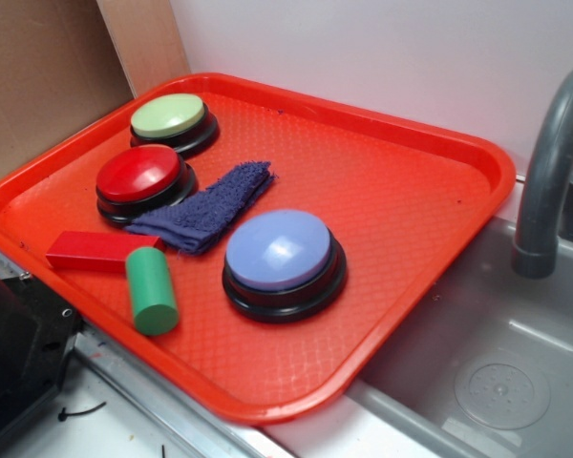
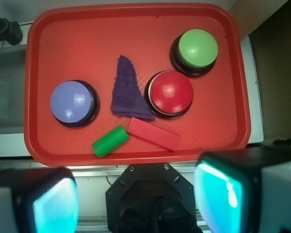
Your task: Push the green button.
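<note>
The green button (image 1: 169,116) (image 2: 198,48), pale green on a black base, sits in the far left corner of the red tray (image 1: 430,248) (image 2: 77,39). Just in front of it is a red button (image 1: 138,176) (image 2: 170,92). In the wrist view my gripper (image 2: 138,199) is open, high above the tray's near edge, its two teal pads (image 2: 56,206) wide apart with nothing between them. The gripper does not show in the exterior view.
On the tray also lie a large lavender-blue button (image 1: 279,252) (image 2: 72,102), a purple cloth (image 1: 208,207) (image 2: 128,92), a green cylinder (image 1: 151,290) (image 2: 110,141) and a red block (image 1: 95,250) (image 2: 153,133). A grey sink (image 1: 497,372) with a faucet (image 1: 552,162) is to the right.
</note>
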`<control>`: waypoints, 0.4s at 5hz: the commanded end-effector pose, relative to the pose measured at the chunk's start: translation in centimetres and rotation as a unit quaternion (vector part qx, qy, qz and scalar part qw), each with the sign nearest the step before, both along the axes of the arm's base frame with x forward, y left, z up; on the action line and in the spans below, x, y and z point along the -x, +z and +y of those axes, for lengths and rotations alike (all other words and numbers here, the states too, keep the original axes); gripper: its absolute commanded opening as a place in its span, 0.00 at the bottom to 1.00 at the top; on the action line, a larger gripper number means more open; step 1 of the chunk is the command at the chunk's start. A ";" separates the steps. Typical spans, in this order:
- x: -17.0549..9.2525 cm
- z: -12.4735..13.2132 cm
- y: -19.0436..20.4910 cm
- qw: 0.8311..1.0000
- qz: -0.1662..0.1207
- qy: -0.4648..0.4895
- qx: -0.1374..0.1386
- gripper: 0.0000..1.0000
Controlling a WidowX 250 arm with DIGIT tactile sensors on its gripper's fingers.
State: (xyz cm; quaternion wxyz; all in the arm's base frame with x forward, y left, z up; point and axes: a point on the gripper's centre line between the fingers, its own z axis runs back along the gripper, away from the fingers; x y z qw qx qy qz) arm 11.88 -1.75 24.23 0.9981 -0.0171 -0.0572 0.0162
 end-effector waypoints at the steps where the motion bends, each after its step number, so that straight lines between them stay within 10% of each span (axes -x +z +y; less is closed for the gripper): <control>1: 0.0 0.0 0.0 1.000 0.000 0.000 0.000 1.00; 2: -3.5 4.8 -2.5 0.997 -0.003 0.079 -0.008 1.00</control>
